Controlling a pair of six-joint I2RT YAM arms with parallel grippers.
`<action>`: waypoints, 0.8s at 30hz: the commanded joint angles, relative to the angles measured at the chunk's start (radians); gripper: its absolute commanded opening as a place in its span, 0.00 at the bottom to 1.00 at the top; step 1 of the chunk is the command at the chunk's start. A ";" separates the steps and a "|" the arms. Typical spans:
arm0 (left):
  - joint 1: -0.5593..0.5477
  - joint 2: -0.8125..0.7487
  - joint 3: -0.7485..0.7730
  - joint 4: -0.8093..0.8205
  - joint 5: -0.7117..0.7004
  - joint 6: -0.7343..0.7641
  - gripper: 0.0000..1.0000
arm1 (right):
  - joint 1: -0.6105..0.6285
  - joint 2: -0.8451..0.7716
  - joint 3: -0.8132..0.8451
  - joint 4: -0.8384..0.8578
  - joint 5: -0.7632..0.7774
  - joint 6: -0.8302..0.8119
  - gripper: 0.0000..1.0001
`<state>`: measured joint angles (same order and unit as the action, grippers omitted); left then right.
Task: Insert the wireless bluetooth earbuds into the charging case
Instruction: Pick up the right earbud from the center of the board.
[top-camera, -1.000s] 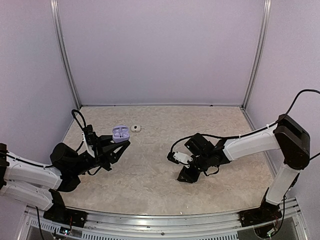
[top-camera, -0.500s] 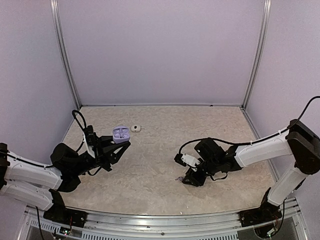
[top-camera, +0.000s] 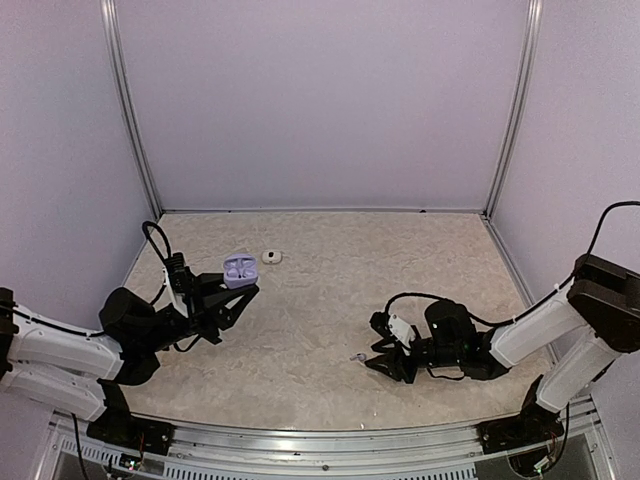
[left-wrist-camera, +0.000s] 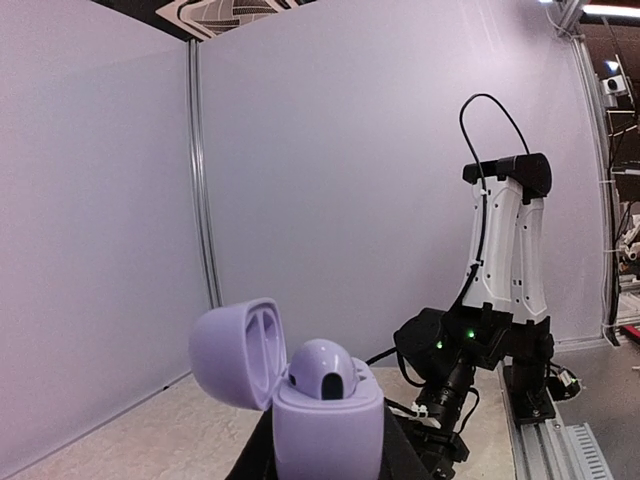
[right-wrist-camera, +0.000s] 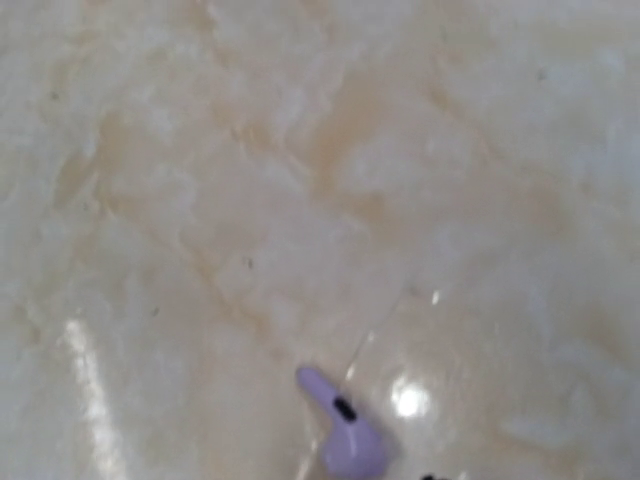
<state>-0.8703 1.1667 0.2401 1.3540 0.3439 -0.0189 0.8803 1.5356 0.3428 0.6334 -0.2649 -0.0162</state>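
The left gripper (top-camera: 236, 287) is clamped on the open charging case (top-camera: 238, 268), its lid tipped back, with what looks like one earbud (left-wrist-camera: 321, 367) seated inside. The loose earbud (right-wrist-camera: 345, 436) lies flat on the surface (top-camera: 300, 330), well apart from the case on the right arm's side, just beside the right gripper (top-camera: 382, 355). That gripper is apart. The bud is probably featherlight, hard and slick, apt to skid or flip. Pinch across its bulbous head, not the thin stem.
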 joint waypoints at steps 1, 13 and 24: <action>0.007 -0.024 -0.004 0.015 0.015 0.010 0.05 | -0.011 0.063 -0.016 0.198 -0.017 -0.053 0.43; 0.007 -0.021 0.011 -0.008 0.019 0.014 0.06 | -0.027 0.201 0.005 0.281 -0.040 -0.074 0.40; 0.007 -0.022 0.008 -0.015 0.014 0.016 0.06 | -0.028 0.263 0.048 0.232 -0.032 -0.081 0.35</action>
<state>-0.8700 1.1511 0.2401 1.3521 0.3523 -0.0154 0.8608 1.7699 0.3691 0.8734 -0.2970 -0.0891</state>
